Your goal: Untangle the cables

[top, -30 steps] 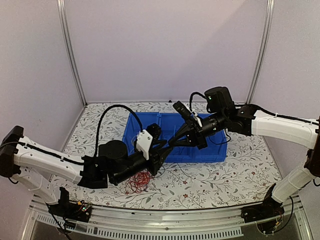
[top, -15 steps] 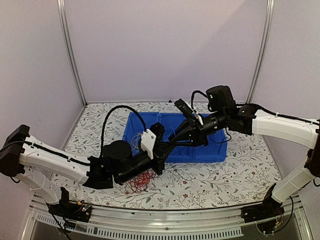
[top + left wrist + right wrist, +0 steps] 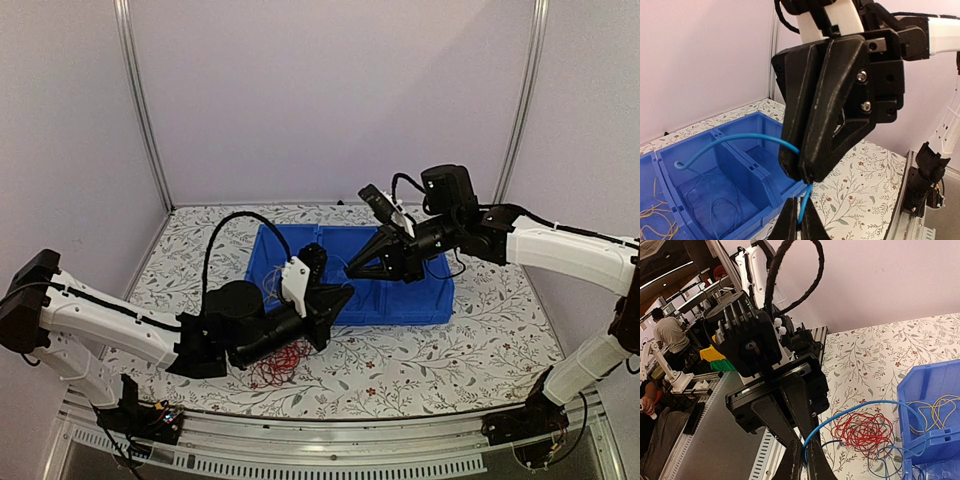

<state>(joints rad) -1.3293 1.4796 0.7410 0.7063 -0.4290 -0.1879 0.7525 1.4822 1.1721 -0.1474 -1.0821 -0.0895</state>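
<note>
**A:** Progress on the cables, starting from the left gripper [image 3: 343, 294] and going across?

**B:** Partial, I judge. That gripper is clamped tight on one blue wire [image 3: 740, 135]. The strand drops between its fingertips, then arcs away ahead of it over the rim of the blue bin [image 3: 400, 310].

**A:** And beneath it?

**B:** Below and behind its fingers, on the floral tabletop [image 3: 450, 360], lies the red tangle [image 3: 865, 431], a dense knot. A few dark blue loops [image 3: 880, 456] lie just beside it, on the side toward the bin. That pile looks untouched.

**A:** The right gripper [image 3: 352, 270]?

**B:** It sits directly ahead of the left one, tips nearly meeting, over the bin's near wall. Its jaws stand narrow, almost together, and the same blue wire runs in at their tips. Whether they actually pinch it I cannot tell.

**A:** So both tools are on one strand.

**B:** Close together on it, yes. I read it as a hand-over, or a pull to free this strand from the heap.

**A:** What sits in the bin?

**B:** Off to one side of the right gripper's fingers, yellow-tan wires [image 3: 935, 410] lie in one compartment. Thin dark strands [image 3: 715, 200] lie in the compartment under the blue wire's far end. So some colours seem sorted.

**A:** What's left?

**B:** The whole red knot, the dark blue loops by it, and getting this blue wire fully into the bin. There is more ahead than behind, I'd say.
</note>
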